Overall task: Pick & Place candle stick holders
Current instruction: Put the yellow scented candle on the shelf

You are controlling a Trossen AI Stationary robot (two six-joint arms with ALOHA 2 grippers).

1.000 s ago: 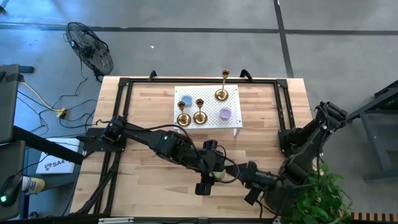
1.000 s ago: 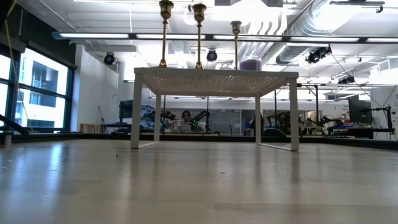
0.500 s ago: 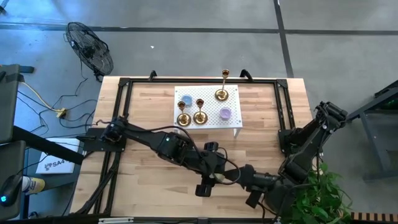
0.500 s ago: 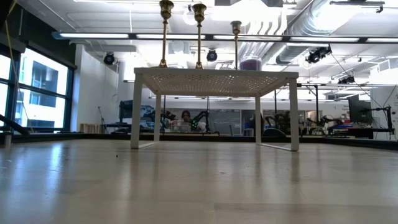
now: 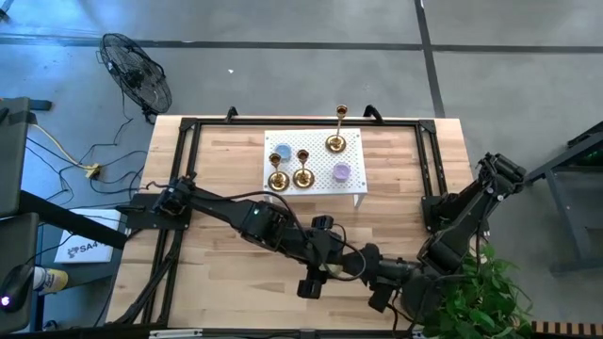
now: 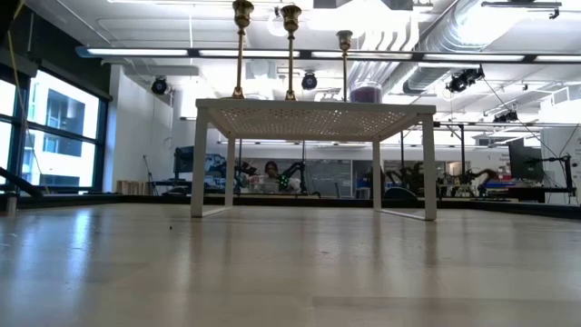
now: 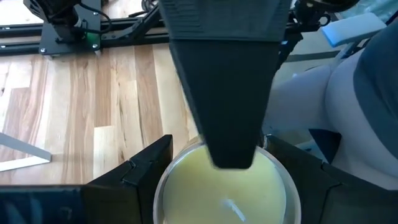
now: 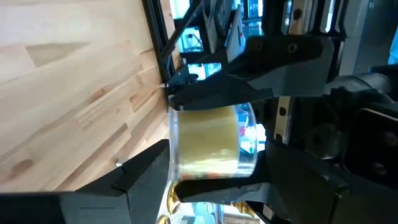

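On the wooden worktop [image 5: 226, 160], near its far edge, three candle stick holders [image 5: 301, 175] stand on a white rack [image 5: 350, 189], seemingly placed. Near the front edge, the left claw [image 5: 322, 266] pinches a yellow candle jar [image 7: 225, 193]; the right claw [image 5: 369, 268] spreads wide around it.

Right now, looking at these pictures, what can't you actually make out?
- Left wrist view: the glass jar in the left claw is cut off by the bottom edge. A dark finger of the other arm covers its far rim.
- High view: the jar is too small to see where the left claw and the right claw meet.
- Low view: neither claw shows; both are outside the frame.
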